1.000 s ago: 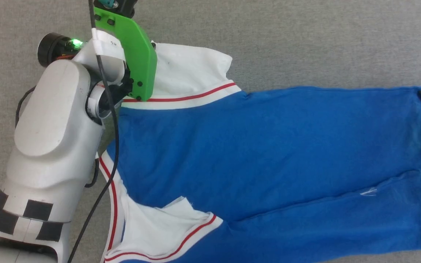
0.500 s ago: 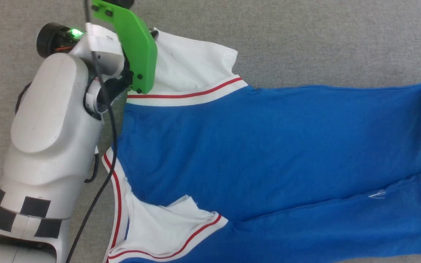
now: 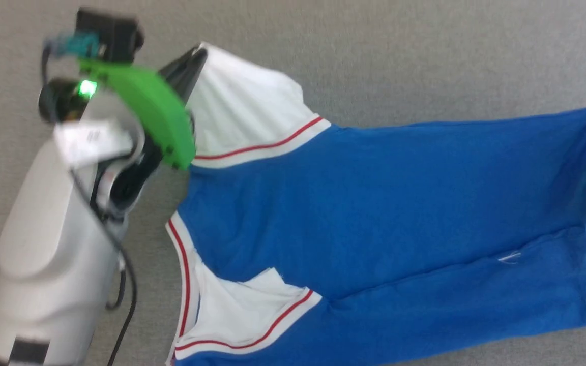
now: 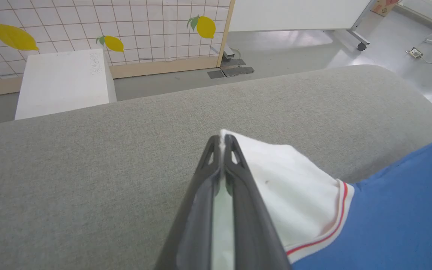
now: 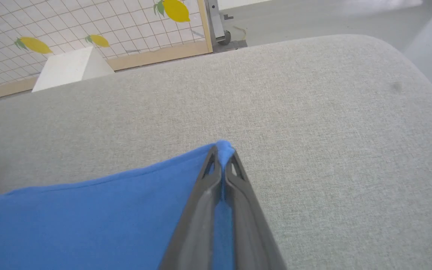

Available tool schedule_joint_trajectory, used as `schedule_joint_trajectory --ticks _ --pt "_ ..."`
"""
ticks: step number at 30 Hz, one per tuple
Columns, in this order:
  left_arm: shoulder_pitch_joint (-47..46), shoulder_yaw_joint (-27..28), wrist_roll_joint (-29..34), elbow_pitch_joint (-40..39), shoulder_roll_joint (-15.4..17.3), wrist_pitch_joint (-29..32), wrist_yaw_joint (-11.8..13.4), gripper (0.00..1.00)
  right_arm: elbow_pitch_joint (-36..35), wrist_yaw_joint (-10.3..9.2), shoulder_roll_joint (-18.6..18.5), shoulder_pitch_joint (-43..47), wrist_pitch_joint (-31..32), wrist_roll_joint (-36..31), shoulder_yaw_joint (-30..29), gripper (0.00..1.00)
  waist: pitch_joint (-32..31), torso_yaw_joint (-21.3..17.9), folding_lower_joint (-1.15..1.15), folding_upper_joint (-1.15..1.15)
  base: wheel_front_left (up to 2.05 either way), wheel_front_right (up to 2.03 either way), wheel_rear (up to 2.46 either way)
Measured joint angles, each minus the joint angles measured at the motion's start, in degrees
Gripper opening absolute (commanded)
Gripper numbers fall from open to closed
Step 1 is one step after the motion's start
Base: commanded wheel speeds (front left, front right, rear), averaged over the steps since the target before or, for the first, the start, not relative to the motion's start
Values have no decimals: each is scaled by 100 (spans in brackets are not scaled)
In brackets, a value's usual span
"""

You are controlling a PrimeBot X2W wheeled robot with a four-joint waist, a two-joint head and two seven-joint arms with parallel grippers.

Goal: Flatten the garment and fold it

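The shirt (image 3: 374, 203) stretches across the grey bench (image 3: 425, 61), filling the frame's middle and right. The left jaws pinch its white sleeve (image 4: 283, 180) at upper left. The right jaws pinch a blue hem corner (image 5: 223, 145) at far right.

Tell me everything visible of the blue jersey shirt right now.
The garment is a royal-blue jersey T-shirt with white short sleeves and red-striped white trim, a small white mark showing near the hem. It is spread sideways on the grey fabric surface, a long fold along its near side, the near sleeve crumpled. The left gripper is shut on the far sleeve's corner, the right gripper on a blue hem corner.
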Motion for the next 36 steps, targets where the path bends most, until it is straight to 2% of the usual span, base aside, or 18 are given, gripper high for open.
schedule_joint_trajectory --ticks 6,15,22,28,36 --pt "1196 181 -80 -971 191 -289 112 0 -650 0 244 683 -97 109 -138 0 -497 70 0 0 0 0 0" --pt "2991 432 -443 -2448 247 -397 597 0 -1267 0 764 1865 -81 277 -662 0 -1077 208 0 0 0 0 0" --pt "4600 620 -851 -3107 197 -400 977 0 -1394 0 1027 2718 124 403 -964 0 -1382 279 0 0 0 0 0" --pt "5482 582 -1212 -3136 104 -360 1073 0 -1377 0 1089 3084 343 405 -1085 0 -1444 294 0 0 0 0 0" --pt "5495 202 -1340 -2328 -82 -180 1012 0 -958 0 1096 3126 422 256 -928 0 -1365 342 0 0 0 0 0"
